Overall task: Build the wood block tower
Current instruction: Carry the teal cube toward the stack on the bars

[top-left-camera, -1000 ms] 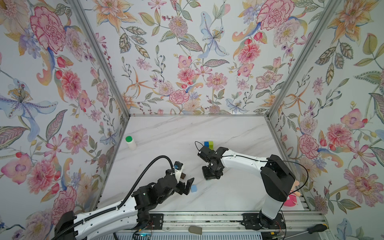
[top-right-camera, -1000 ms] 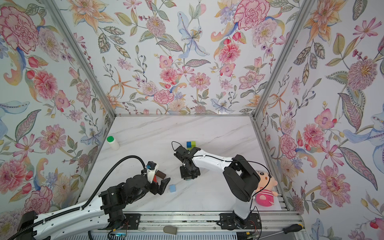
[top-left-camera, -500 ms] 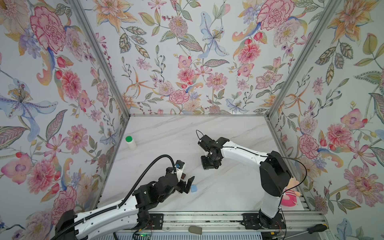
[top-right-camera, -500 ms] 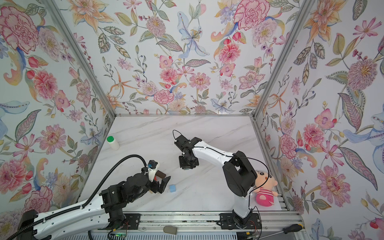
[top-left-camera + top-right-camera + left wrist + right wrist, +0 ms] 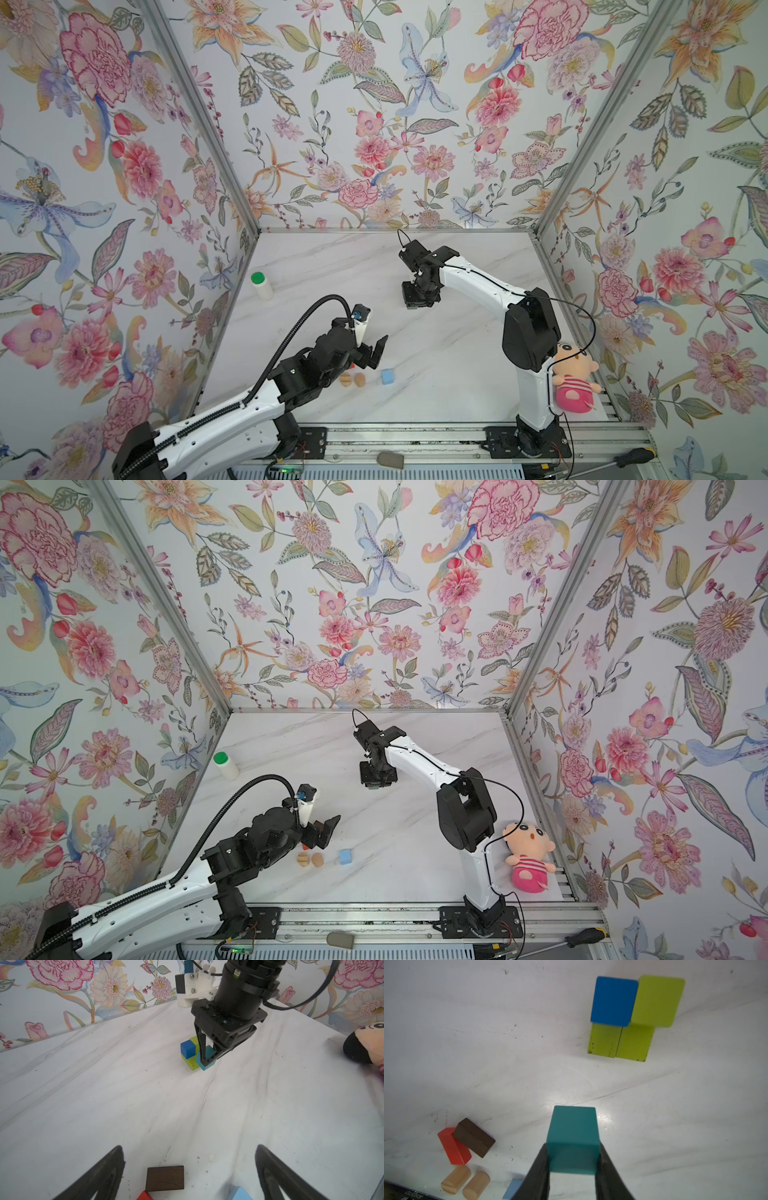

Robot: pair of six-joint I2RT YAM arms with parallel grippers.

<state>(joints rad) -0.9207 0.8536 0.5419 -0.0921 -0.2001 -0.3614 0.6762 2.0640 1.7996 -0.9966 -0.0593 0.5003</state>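
as far as writing goes, only a strip of print at the edge of the right wrist view shows, upside down and not legible; no brands seen.

count of blocks: three lime, one blue (image 5: 613,1001), one teal (image 5: 572,1126), one light-blue (image 5: 387,376), one red (image 5: 453,1147), one brown (image 5: 473,1136), two tan pieces (image 5: 455,1179). also one bottle (image 5: 262,286) at far left and one doll (image 5: 575,382) at near right.

stack (image 5: 190,1064) stands mid-table (image 5: 332,257), toward the far side: two lime below, blue and lime on top, side by side.

right claw (image 5: 572,1159) is closed on the teal block, held just beside the stack; it is clear of the table.

left claw (image 5: 190,1151) is fully spread and holds nothing, over the brown block at near left. red touches brown; the tan pair and light-blue lie close by.
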